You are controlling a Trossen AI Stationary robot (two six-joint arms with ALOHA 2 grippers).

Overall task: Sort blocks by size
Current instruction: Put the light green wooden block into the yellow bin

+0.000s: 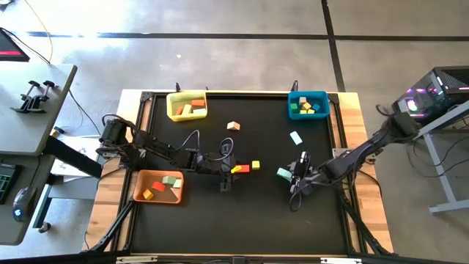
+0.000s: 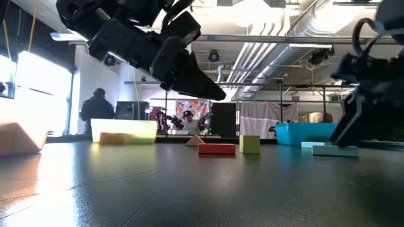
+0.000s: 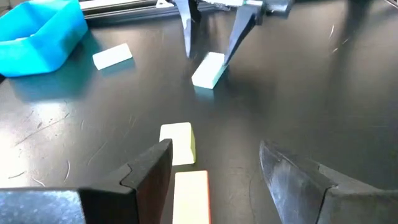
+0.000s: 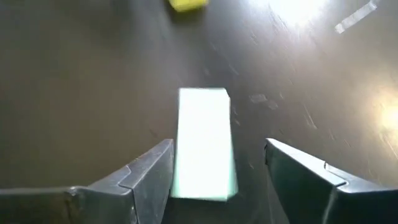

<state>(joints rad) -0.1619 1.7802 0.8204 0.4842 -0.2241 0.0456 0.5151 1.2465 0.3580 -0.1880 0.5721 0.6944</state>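
The right gripper (image 4: 217, 180) sits low over the table (image 1: 242, 220) with its two fingers spread apart, and a mint bar (image 4: 204, 143) lies flat between them, nearer one finger than the other and not clamped. Beyond the bar, farther ahead of this gripper, a yellow cube (image 4: 186, 5) rests on the mat.

The left gripper (image 3: 214, 180) also has its fingers apart. A red bar (image 3: 191, 199) lies on the table between them, closest to the tool, with the yellow cube (image 3: 178, 143) just past its far end. Farther out lies the mint bar (image 3: 208, 70) under the right arm's fingers, then a second mint bar (image 3: 112, 56), and last the blue bin (image 3: 37, 34) holding more blocks (image 1: 306, 107).
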